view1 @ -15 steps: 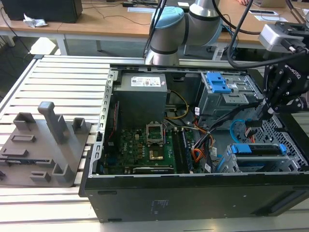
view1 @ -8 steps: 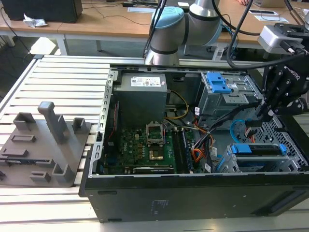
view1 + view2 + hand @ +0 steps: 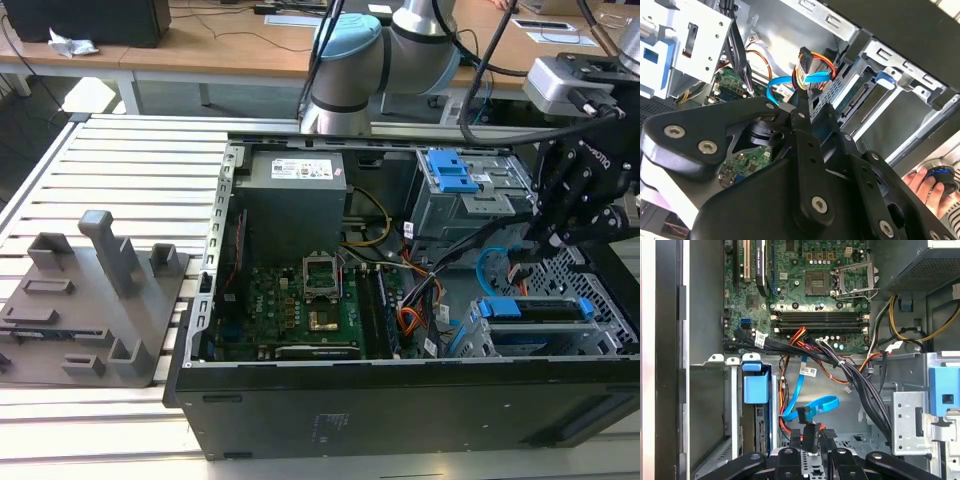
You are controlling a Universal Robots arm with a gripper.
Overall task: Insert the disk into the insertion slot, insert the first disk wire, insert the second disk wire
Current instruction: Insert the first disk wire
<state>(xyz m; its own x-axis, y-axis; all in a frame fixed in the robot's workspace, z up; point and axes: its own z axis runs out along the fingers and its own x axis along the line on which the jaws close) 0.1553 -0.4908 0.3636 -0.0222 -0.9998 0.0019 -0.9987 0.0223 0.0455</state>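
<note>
The disk [image 3: 754, 389] is seated in the insertion slot [image 3: 732, 405]; black plug [image 3: 807, 429] not yet gripped.
First wrist view: the gripper [image 3: 807, 442] has its jaws part open near the black plug of the blue disk wire [image 3: 812, 406], near the disk. Second wrist view: a red-and-yellow wire bundle [image 3: 812, 62] crowds the plug; snagging is possible. Exterior view: the gripper hangs over the computer case [image 3: 400, 400] above the slot; a tilted plug could jam or slip.

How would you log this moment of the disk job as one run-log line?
disk: seated in insertion slot | gripper: part open near blue wire plug | position: inside case, beside slot
</note>
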